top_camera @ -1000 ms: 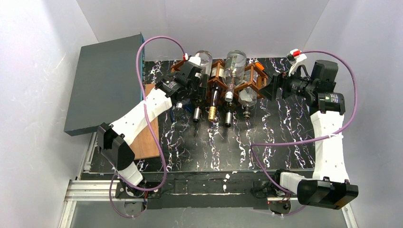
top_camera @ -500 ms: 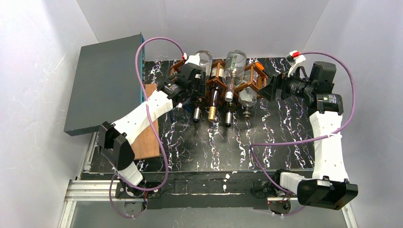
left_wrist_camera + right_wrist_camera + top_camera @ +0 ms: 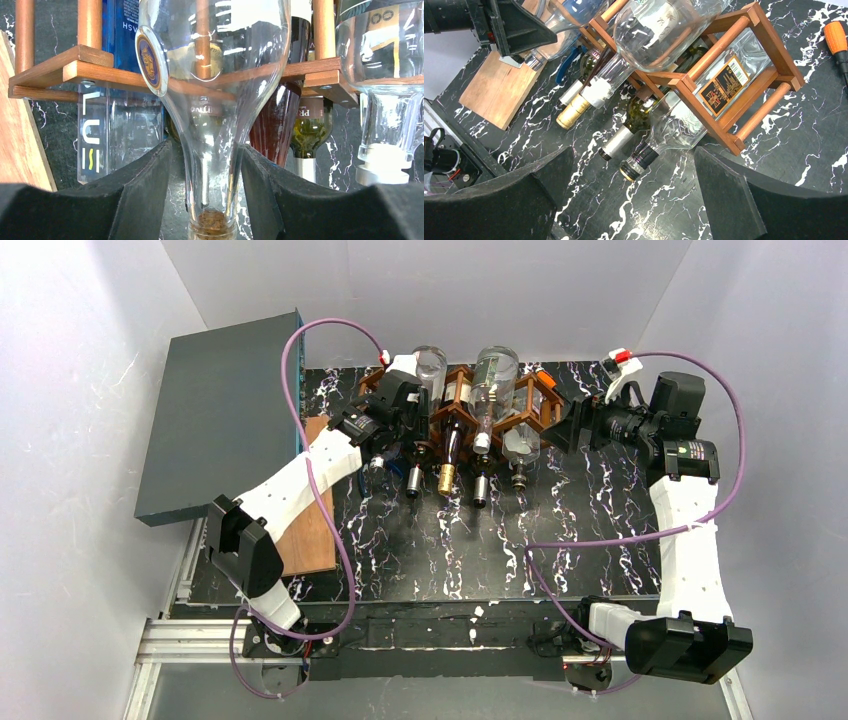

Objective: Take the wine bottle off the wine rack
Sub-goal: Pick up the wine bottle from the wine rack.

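The brown wooden wine rack (image 3: 545,400) (image 3: 95,70) (image 3: 734,80) stands at the back of the marble table with several bottles lying in its cells. A clear wine bottle (image 3: 215,60) (image 3: 432,365) with a cork in its neck lies in the upper left cell. My left gripper (image 3: 206,150) (image 3: 412,440) is closing around that bottle's neck just above the cork, one black finger (image 3: 150,180) on each side of the glass. The bottle rests in the rack. My right gripper (image 3: 631,150) (image 3: 562,427) hovers wide open at the rack's right end, holding nothing.
A grey flat box (image 3: 220,410) sits at the far left, with a wooden board (image 3: 315,510) under my left arm. A blue-lettered clear bottle (image 3: 120,125), a dark red one (image 3: 272,120) and a black-capped clear one (image 3: 664,135) also lie in the rack. An orange-handled tool (image 3: 836,37) lies behind it.
My left jaws have narrowed around the clear bottle's neck. The right arm has drifted slightly and its jaws stay wide.
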Tool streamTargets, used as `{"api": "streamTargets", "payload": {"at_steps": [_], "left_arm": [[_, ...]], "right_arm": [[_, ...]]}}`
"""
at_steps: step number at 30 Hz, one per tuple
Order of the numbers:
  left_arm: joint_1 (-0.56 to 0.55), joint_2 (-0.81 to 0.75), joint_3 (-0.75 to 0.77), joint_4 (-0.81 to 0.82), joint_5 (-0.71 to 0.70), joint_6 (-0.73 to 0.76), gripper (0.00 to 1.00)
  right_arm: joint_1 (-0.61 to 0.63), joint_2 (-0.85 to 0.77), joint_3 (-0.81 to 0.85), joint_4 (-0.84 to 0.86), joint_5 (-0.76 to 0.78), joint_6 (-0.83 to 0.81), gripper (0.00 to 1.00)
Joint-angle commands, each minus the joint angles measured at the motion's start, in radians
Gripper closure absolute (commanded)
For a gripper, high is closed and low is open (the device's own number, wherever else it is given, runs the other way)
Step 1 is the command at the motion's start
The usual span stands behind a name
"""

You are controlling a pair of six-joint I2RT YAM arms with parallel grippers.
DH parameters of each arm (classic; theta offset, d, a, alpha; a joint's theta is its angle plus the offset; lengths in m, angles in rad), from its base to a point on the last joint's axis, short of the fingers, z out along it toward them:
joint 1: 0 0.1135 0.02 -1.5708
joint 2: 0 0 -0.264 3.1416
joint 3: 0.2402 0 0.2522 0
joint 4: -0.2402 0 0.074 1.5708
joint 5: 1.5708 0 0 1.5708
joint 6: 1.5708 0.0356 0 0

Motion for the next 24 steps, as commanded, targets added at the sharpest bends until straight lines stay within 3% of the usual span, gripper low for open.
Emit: {"api": "streamTargets", "payload": {"at_steps": [1,24], "left_arm": [[0.012,0.006,-0.019,0.015,-0.005,-0.012,0.50],[0.029,0.028,-0.023,0.016,0.028,-0.006,0.49]], "right_arm": [[0.001,-0.020,0.001,0.036,-0.015,0.015,0.00],[0.001,-0.027,-0.007,0.035,-0.008,0.015,0.00]]}}
